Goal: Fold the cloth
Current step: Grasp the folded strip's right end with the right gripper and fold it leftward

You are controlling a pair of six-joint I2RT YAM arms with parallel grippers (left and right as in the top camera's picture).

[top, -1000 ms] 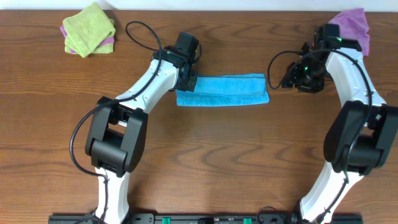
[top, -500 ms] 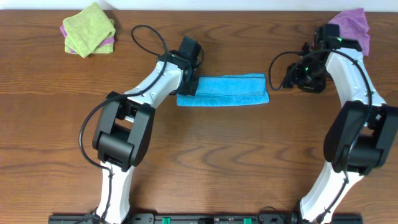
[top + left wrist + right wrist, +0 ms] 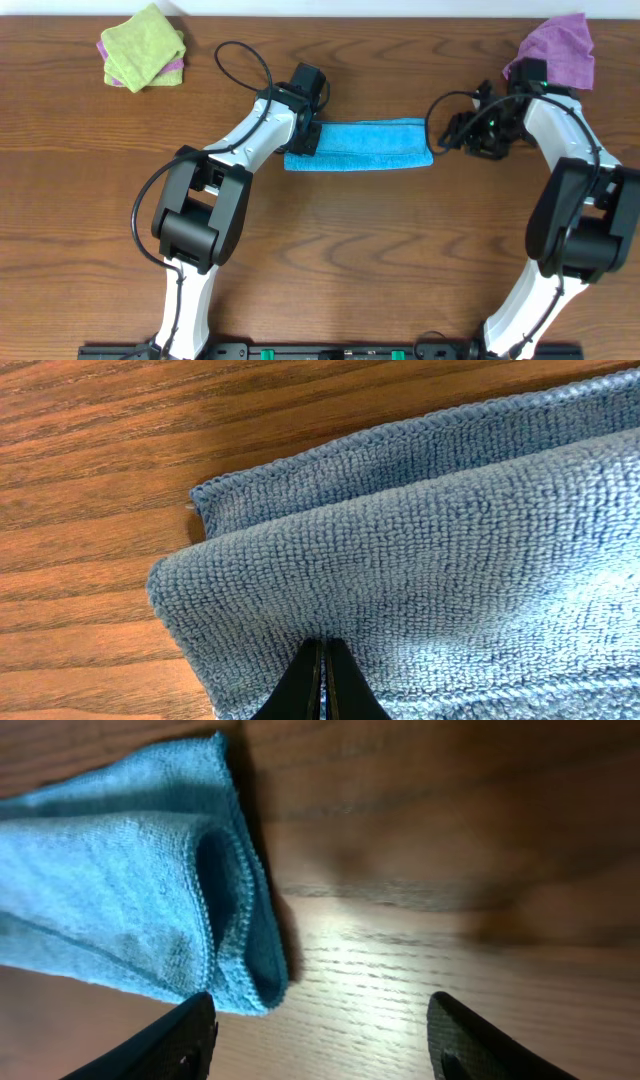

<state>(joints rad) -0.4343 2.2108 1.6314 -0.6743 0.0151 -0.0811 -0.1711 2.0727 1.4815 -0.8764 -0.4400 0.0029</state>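
Brown wood-grain table (image 3: 330, 260) fills the overhead view, with the blue cloth (image 3: 358, 145) lying near its far middle, folded into a long strip. The left end effector (image 3: 305, 135) sits at the strip's left end, the right end effector (image 3: 455, 130) just off its right end. A green cloth pile (image 3: 143, 45) lies in the far left corner and a purple cloth (image 3: 560, 45) in the far right (neither is touched). Only the left wrist view shows the left fingers (image 3: 300, 695) pressed together, tips on the upper layer, the lower layer peeking out beyond the fold; whether fabric is pinched I cannot tell. Only the right wrist view shows the right fingers spread wide, holding nothing, the looped cloth end just beside one finger
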